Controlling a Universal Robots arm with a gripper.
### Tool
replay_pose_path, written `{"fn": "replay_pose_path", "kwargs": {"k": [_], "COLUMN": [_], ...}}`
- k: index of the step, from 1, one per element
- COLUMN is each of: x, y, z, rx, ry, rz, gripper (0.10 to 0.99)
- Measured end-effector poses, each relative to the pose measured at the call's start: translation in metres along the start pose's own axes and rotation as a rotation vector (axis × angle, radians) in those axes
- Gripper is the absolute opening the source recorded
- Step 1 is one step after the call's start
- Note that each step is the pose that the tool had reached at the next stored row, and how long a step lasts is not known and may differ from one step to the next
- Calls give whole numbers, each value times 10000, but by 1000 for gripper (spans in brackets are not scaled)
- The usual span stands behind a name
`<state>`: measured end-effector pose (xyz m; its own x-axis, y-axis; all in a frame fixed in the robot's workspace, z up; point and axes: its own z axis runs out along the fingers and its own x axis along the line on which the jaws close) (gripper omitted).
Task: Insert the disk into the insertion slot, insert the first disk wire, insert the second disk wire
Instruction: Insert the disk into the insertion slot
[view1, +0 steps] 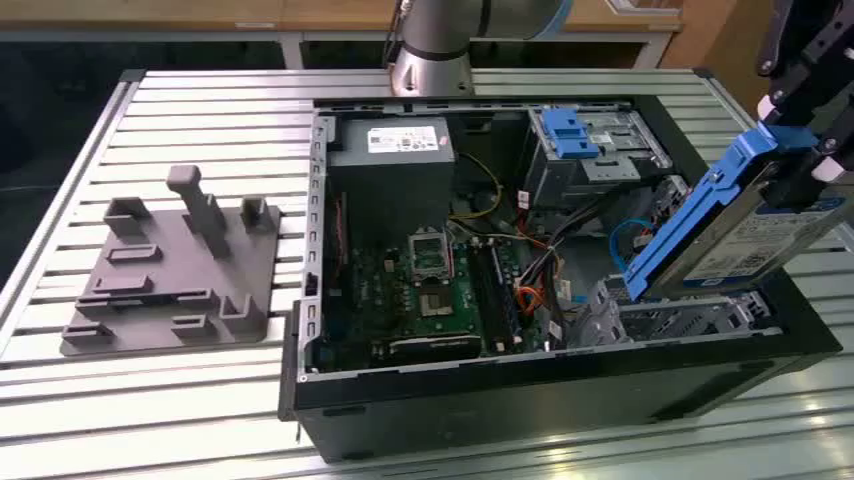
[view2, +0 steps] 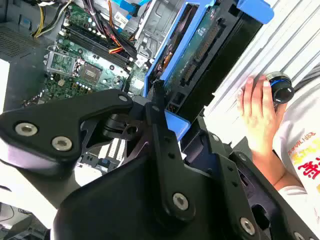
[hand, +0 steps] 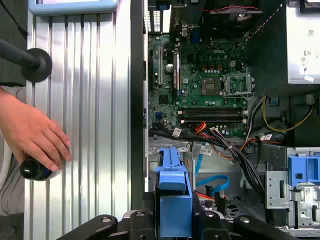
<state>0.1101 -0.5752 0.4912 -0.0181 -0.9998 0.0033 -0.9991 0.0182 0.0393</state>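
My claw (view1: 797, 150) is pinched on the disk (view1: 741, 235), gripping the upper end of its blue carrier. In the exterior view the disk slants from the claw toward seven o'clock. Its lower end is at the insertion slot (view1: 674, 318), and I cannot tell whether they touch. The slot sits in the four o'clock corner of the computer case (view1: 534, 400). A person's hand (hand: 35, 132) rests on the slatted table (hand: 95, 100).

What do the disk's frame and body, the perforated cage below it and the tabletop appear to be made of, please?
The disk has a glossy bright blue frame, likely moulded plastic, around a silver-grey body that looks like metal. The insertion slot looks like dull grey sheet metal, given its punched holes. The table appears to be ribbed, reflective aluminium.
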Motion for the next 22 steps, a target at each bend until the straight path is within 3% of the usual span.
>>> {"fn": "replay_pose_path", "kwargs": {"k": [13, 16, 22], "x": [0, 3, 11], "y": [0, 0, 0], "z": [-1, 0, 0], "rx": [0, 0, 4], "ry": [-7, -105, -434], "rz": [0, -5, -17], "gripper": [361, 361, 361]}}
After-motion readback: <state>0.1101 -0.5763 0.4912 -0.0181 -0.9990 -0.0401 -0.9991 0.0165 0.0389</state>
